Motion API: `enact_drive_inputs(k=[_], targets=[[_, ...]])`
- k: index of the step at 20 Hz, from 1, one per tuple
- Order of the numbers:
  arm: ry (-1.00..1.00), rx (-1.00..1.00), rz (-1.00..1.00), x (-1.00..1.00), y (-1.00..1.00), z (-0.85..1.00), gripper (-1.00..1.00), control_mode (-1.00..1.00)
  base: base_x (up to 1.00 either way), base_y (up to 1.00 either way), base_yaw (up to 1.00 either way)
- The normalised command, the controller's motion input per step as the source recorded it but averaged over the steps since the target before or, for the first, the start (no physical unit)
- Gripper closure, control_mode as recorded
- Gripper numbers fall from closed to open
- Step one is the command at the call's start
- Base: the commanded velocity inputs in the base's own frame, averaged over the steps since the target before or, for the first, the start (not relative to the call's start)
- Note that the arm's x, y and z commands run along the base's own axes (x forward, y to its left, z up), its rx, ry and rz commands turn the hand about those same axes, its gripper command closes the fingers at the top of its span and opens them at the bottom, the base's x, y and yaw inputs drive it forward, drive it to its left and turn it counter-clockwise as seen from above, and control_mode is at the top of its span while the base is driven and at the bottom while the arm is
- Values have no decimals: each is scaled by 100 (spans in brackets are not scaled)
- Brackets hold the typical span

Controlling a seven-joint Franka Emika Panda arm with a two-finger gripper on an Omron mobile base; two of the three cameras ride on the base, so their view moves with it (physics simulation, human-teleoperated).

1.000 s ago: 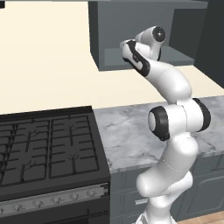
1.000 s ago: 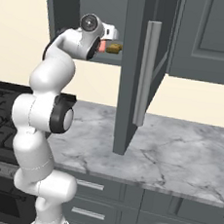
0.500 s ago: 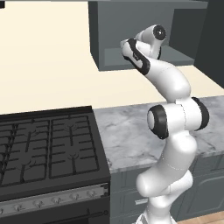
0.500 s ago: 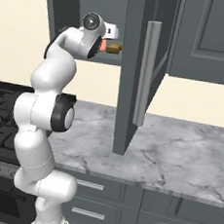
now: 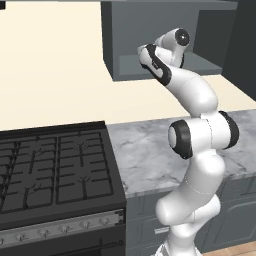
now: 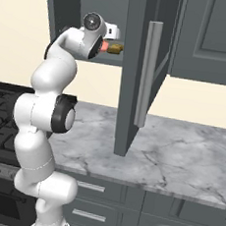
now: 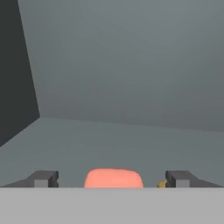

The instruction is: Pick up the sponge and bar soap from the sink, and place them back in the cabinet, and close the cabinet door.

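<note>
Hardly anything is changing from the earlier frames: the arm is keeping its reach into the cabinet (image 6: 71, 12), and the hand (image 7: 113, 179) is hovering over the lighter shelf. In the hand view the fingers (image 7: 43, 178) are standing apart with the bar soap (image 7: 113, 178) lying between them, apparently released onto the shelf. The bar soap's long axis is running across, from one finger toward the other. In the right base view the sponge (image 6: 115, 48) is sitting just beside it. Placing seems done, so I judge the next move is backing out, then swinging the cabinet door (image 6: 139, 73) shut by its handle (image 6: 147, 74).
</note>
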Motion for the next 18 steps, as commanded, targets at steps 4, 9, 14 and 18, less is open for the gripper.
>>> enact_drive_inputs(k=[4,9,14,18], targets=[[-1,0,0,-3,0,0,-100,-100,0,0,0],[-7,0,0,-37,0,0,-100,-100,0,0,0],[-12,-1,0,-61,0,0,-100,-100,0,0,0],[-12,-1,0,-70,0,0,-100,-100,0,0,0]])
